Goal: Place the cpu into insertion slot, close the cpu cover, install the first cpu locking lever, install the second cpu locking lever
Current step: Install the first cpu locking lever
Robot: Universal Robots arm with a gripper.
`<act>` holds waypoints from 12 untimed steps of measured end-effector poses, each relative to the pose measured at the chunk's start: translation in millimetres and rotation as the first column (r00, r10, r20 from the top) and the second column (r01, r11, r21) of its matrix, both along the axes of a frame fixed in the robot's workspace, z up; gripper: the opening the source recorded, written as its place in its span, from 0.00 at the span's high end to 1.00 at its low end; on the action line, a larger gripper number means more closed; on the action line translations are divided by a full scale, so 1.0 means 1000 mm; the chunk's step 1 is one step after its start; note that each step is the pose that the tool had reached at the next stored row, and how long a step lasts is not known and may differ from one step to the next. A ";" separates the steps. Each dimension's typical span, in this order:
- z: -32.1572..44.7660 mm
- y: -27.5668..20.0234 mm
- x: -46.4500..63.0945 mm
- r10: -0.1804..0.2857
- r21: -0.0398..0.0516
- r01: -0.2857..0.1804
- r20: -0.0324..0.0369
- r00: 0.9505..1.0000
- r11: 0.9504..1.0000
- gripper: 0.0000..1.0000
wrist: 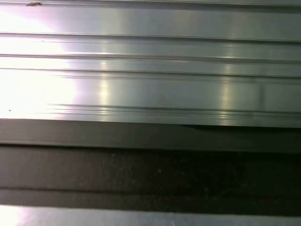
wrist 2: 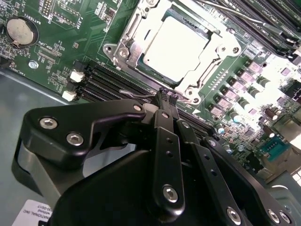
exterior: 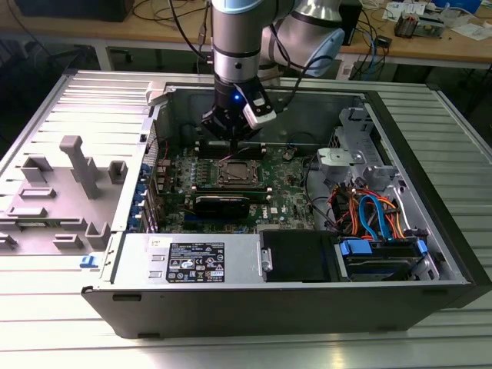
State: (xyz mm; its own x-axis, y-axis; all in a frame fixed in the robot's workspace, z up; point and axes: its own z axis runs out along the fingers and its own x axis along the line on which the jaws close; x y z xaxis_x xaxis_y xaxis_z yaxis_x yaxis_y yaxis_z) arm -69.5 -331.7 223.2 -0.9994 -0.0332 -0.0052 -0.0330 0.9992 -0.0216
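Black memory slots point(wrist 2: 113, 82) flank the insertion slot point(wrist 2: 120, 49) at seven o'clock; a coin battery point(wrist 2: 21, 30) sits at nine. The cpu point(wrist 2: 176, 42) lies seated, framed by the cpu cover point(wrist 2: 221, 49). The gripper point(wrist 2: 168, 96) is clenched on a thin wire lever point(wrist 2: 136, 94) beside the socket.

In the second wrist view the tool point(wrist 2: 168, 96) hides the near edge of the socket point(wrist 2: 176, 49) and part of the wire lever point(wrist 2: 136, 95); the picture's edge cuts the socket's far side. In the exterior view the chip point(exterior: 236, 171) is small but can be made out.
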 end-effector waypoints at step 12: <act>-0.0046 0.0009 0.009 0.000 -0.001 0.000 0.000 1.000 1.000 0.89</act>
